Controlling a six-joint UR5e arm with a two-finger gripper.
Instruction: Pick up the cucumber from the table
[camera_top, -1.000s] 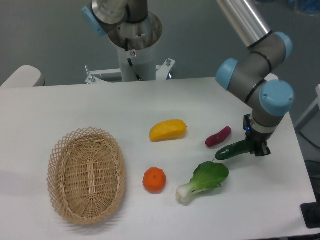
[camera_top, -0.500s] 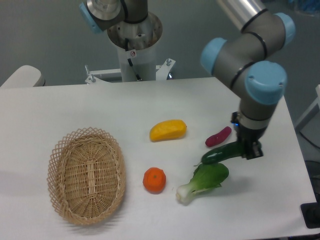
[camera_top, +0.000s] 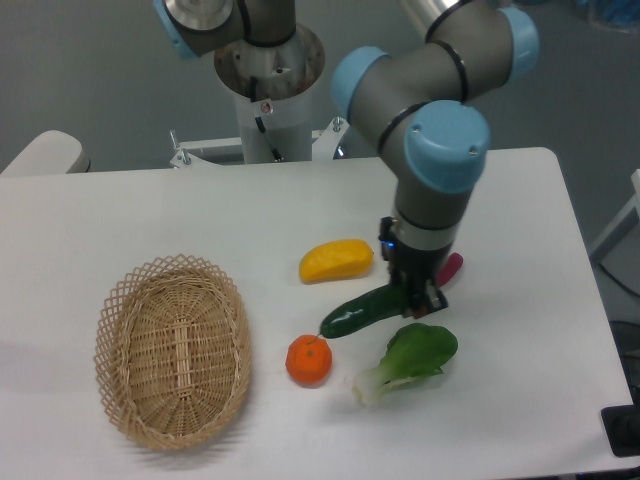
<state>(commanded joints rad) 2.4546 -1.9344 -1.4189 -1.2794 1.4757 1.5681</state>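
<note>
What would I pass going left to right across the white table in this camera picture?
Oval woven wicker basket → round orange fruit → oblong yellow fruit → leafy green bok choy with white stem.

The gripper (camera_top: 417, 298) covered the right end of the cucumber (camera_top: 360, 312), so finger contact could not be resolved. The arm hid most of the reddish-purple vegetable (camera_top: 452, 266) near the right edge of the table (camera_top: 150, 215). The picture's top edge cut off the arm's upper links.
</note>
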